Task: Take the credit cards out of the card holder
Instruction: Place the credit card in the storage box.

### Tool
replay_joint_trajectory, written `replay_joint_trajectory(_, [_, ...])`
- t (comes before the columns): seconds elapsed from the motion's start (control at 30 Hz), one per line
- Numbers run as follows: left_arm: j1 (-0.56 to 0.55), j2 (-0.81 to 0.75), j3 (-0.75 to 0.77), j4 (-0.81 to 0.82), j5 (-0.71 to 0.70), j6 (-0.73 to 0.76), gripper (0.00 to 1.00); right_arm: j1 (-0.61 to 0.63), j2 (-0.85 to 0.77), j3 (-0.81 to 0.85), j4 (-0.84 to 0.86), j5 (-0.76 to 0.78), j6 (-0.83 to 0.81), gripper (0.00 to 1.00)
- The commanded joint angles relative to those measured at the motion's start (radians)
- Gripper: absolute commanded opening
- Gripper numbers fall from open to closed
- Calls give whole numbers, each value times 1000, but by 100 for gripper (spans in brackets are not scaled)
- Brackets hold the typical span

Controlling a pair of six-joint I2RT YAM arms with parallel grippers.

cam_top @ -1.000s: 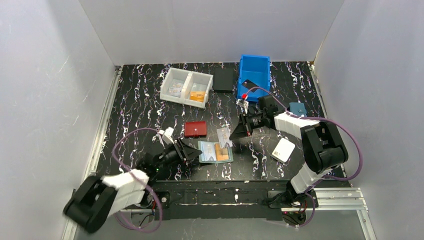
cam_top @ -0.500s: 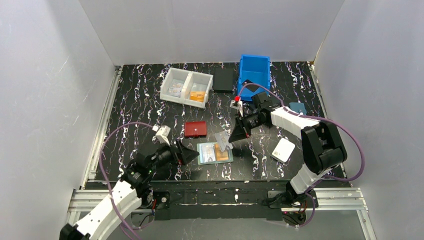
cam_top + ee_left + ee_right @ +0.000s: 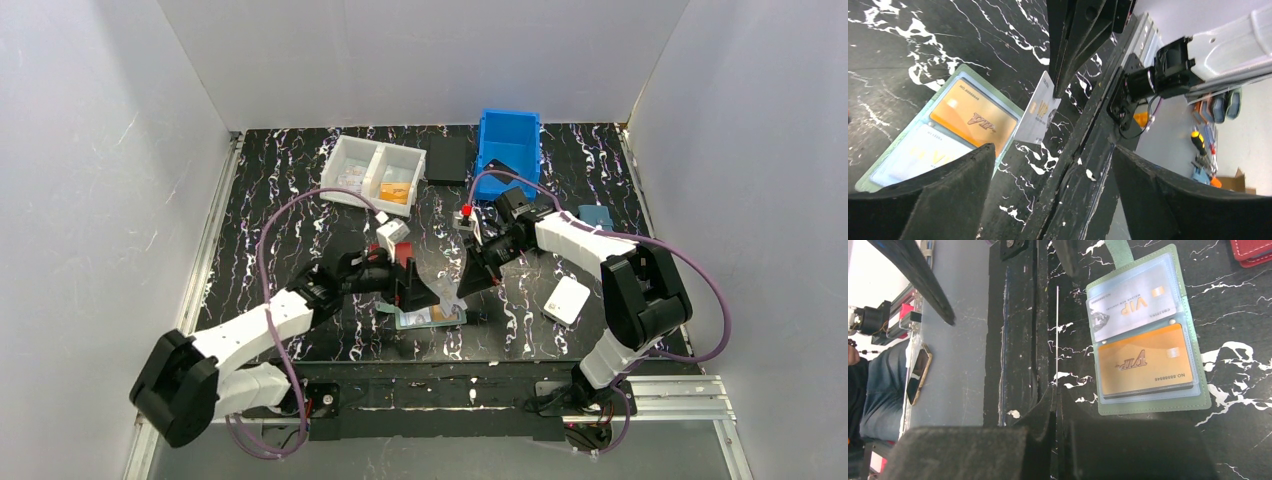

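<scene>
The card holder [image 3: 1153, 402] lies open near the table's [image 3: 280, 220] front edge, orange card [image 3: 1143, 360] and pale card [image 3: 1133, 302] in its pockets. Above it the right gripper [image 3: 1055, 390] pinches a third card [image 3: 1038, 115]; the left gripper [image 3: 408, 288] gapes wide alongside.

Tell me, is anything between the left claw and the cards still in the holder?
Partly. The right claw, shut on a pale card, hangs lifted at the card holder's edge, beside the orange card. Nothing covers the orange card itself.
</scene>
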Motion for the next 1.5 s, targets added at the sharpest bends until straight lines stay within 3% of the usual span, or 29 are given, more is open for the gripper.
replay_joint_trajectory(0.0, [-25,93,77,43,58,52,75,11,6,43,-49,-40,-57,1])
replay_joint_trajectory(0.23, [-44,235,134,96,158,3,34,15,19,48,-63,-46,-69,1])
replay_joint_trajectory(0.33, [-48,273,138,121,192,-15,2,15,18,49,-64,-45,-69,1])
replay_joint_trajectory(0.37, [-48,275,134,129,196,-21,0,15,18,49,-64,-45,-69,1])
replay_joint_trajectory(0.5, [-49,229,80,159,157,-32,0,15,17,50,-61,-38,-65,3])
replay_joint_trajectory(0.6, [-48,170,31,177,116,-39,0,15,7,48,-55,-32,-60,21])
replay_joint_trajectory(0.73, [-47,82,-34,194,54,-60,0,13,-8,44,-52,-43,-62,55])
replay_joint_trajectory(0.83, [-47,-5,-86,211,-14,-81,0,11,-23,39,-55,-63,-71,74])
replay_joint_trajectory(0.93, [-47,-78,-137,252,-71,-117,0,9,-32,28,-52,-91,-76,86])
replay_joint_trajectory(1.2, [-48,-142,-223,453,-172,-253,0,9,-38,-4,-10,-221,-77,91])
replay_joint_trajectory(1.47, [-66,-79,-242,590,-211,-314,0,5,-38,-28,67,-295,-2,85])
